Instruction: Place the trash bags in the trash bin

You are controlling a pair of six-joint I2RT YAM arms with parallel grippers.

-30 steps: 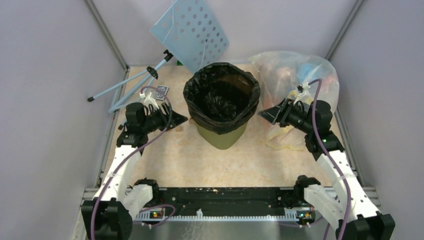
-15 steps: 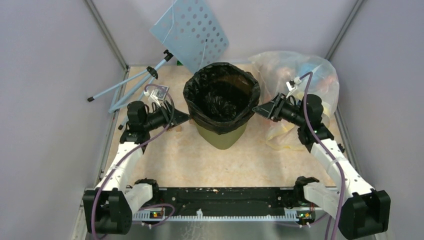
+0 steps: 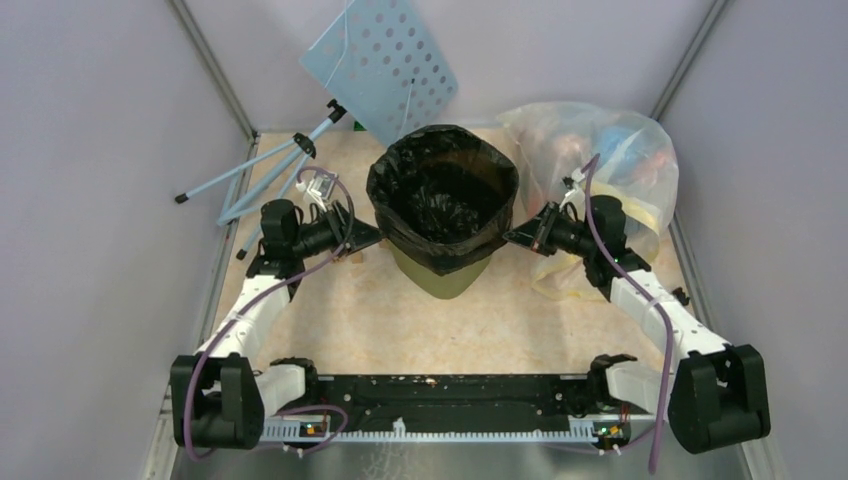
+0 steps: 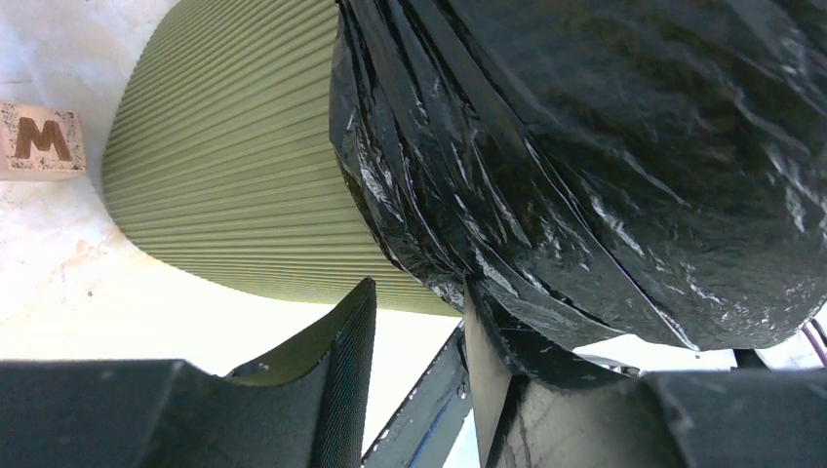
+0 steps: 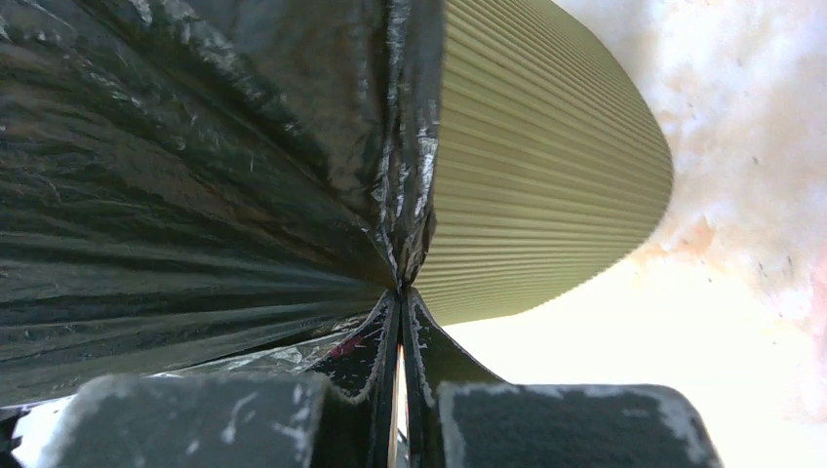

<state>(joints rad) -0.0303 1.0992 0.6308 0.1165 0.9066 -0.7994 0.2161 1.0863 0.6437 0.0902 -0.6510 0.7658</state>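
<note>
Black trash bag (image 5: 195, 195) plastic is nipped in the right gripper (image 5: 401, 312), whose two fingers are pressed together with the glossy pleats gathering to a point between their tips; just past that pinch the ribbed olive wall of the trash bin (image 5: 556, 166) curves away, bare below the bag's turned-down hem; the left gripper (image 4: 417, 302) stands spread on the bin's opposite side with nothing clamped, one finger (image 4: 346, 380) clear of the plastic, the other lying at the hem's lower edge; seen from above, the bag lines the upright bin, its mouth open and its hem folded over the rim all round; a wooden block (image 4: 39, 141) marked M sits on the table (image 3: 350, 310) near the bin's base; a clear bag of rubbish (image 3: 610, 150) lies in the far right corner, behind the right arm; a pale blue perforated board (image 3: 385, 65) leans at the back.
</note>
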